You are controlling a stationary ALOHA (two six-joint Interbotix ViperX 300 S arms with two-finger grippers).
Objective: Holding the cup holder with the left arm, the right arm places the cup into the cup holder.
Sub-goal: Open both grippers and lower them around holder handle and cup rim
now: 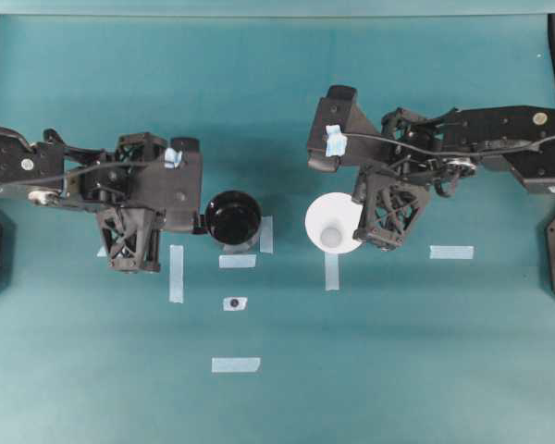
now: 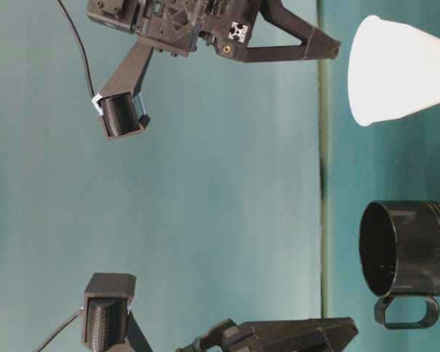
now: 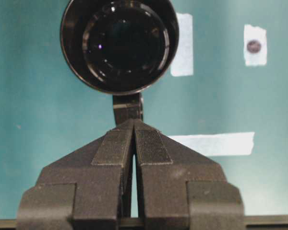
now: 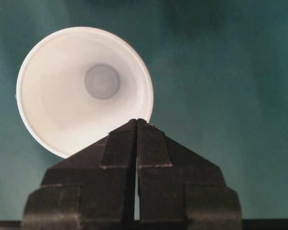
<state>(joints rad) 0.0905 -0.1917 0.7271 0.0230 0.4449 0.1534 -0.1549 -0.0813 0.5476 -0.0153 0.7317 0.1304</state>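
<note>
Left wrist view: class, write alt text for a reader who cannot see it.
A black claw, shut, hovers over the handle tab of a glossy black cup holder seen from above. White tape strips lie on the teal table.

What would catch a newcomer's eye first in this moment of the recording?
The bright white cup stands out against the teal table, right of centre in the overhead view, with the right gripper shut just above its rim. Left of it sits the glossy black cup holder, its handle tab just below the left gripper. Pale tape strips dot the table around them.
</note>
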